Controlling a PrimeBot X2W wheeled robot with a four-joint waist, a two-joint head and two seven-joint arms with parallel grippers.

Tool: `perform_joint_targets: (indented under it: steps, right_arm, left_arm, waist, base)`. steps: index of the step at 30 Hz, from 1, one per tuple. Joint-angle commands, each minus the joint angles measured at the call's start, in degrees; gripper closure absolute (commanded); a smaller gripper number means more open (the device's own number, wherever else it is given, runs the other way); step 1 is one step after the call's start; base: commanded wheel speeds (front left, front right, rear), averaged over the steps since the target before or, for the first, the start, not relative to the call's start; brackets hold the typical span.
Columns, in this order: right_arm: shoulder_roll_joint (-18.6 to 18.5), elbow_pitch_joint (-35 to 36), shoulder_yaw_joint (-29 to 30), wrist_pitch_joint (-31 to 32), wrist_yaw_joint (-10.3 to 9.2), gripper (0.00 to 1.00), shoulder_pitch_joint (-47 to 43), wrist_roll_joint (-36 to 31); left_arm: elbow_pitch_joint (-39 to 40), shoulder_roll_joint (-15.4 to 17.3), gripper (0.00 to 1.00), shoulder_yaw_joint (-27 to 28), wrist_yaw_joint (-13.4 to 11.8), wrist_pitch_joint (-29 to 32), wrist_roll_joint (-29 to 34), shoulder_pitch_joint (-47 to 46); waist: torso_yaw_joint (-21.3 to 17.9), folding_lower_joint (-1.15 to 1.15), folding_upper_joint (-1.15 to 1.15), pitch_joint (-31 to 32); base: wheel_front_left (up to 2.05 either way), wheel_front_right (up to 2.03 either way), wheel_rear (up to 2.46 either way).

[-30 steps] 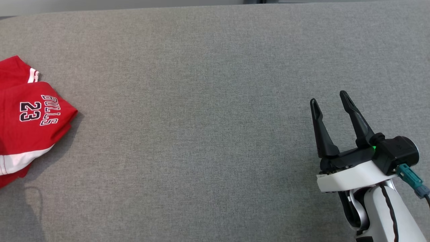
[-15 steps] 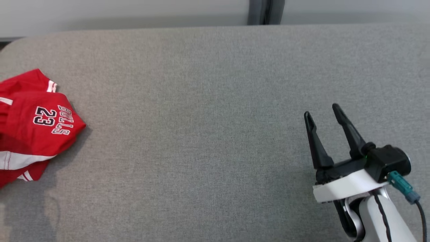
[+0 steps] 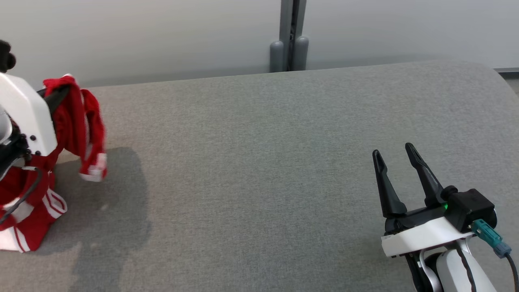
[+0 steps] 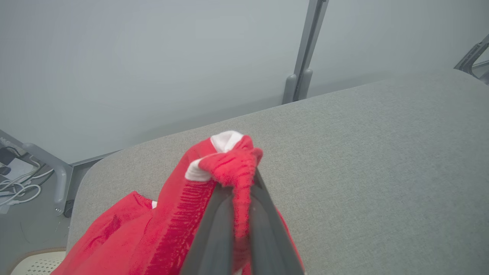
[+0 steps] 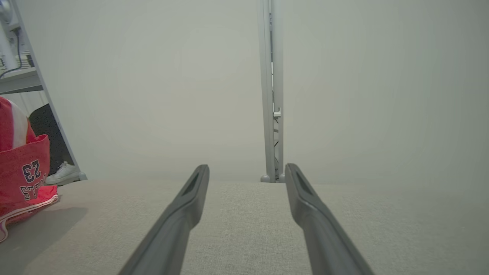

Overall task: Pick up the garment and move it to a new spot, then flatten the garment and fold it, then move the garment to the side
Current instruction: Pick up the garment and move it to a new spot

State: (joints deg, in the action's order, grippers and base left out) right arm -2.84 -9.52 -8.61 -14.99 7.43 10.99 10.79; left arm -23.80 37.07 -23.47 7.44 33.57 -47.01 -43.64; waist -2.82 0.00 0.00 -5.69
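Note:
The red garment (image 3: 77, 117), a jersey with white trim, hangs bunched from my left gripper (image 3: 56, 95) at the far left, above the grey padded table (image 3: 259, 162). Its lower end (image 3: 32, 227) trails down near the table's left edge. In the left wrist view my left gripper (image 4: 241, 179) is shut on a fold of the garment (image 4: 172, 221). My right gripper (image 3: 393, 149) stands open over the table's right side with nothing between its fingers. The right wrist view shows the same open gripper (image 5: 246, 167), with the garment (image 5: 23, 179) and its "23" print at the far left.
A pale wall and a grey post (image 3: 288, 40) stand behind the table's far edge. Cables (image 4: 15, 183) lie on the floor past the table's rounded left corner. A white shoe (image 5: 65, 173) shows beyond the table.
The head camera has tilted up. My left gripper has shut on the garment and lifted it off the table, where it lay crumpled before. The right gripper has stayed open but moved a little.

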Motion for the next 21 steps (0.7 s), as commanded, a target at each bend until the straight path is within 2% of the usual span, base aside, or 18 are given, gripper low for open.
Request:
perform_joint_targets:
  steps: [1, 7, 13, 17, 21]
  right_arm:
    - [-0.23, 0.37, 0.35, -0.23, 0.11, 0.00, -0.74, 0.40]
    - [-0.21, 0.75, 1.52, -0.23, 0.11, 0.00, -0.81, 1.00]
    - [-0.20, 1.30, 3.03, -0.22, 0.11, 0.00, -1.30, 1.86]
    - [-0.20, 2.06, 5.17, -0.23, 0.11, 0.00, -1.44, 2.15]
    - [-0.20, 2.75, 6.76, -0.23, 0.11, 0.00, -1.37, 2.31]
  left_arm:
    - [2.45, -0.47, 1.00, -0.47, 0.05, 0.44, -0.84, -0.66]
    - [10.46, -3.24, 1.00, -2.56, -0.21, 1.37, -1.25, -1.39]
    - [17.81, -9.91, 1.00, -2.79, -2.28, -0.58, -3.58, -2.69]
    - [21.73, -14.51, 1.00, -1.95, -3.68, -2.36, -6.31, -3.09]
    - [23.31, -15.21, 1.00, -1.89, -4.58, -3.59, -6.94, 0.48]
  waist:
    - [-2.14, 0.00, 0.00, 0.60]
    - [-6.07, 0.00, 0.00, 0.92]
    - [-10.23, 0.00, 0.00, 1.14]
    - [-11.58, 0.00, 0.00, 0.22]
    - [-11.84, 0.00, 0.00, -1.27]
  base:
    - [0.00, 0.00, 0.00]
    - [0.00, 0.00, 0.00]
    - [0.00, 0.00, 0.00]
    - [0.00, 0.00, 0.00]
    - [0.00, 0.00, 0.00]
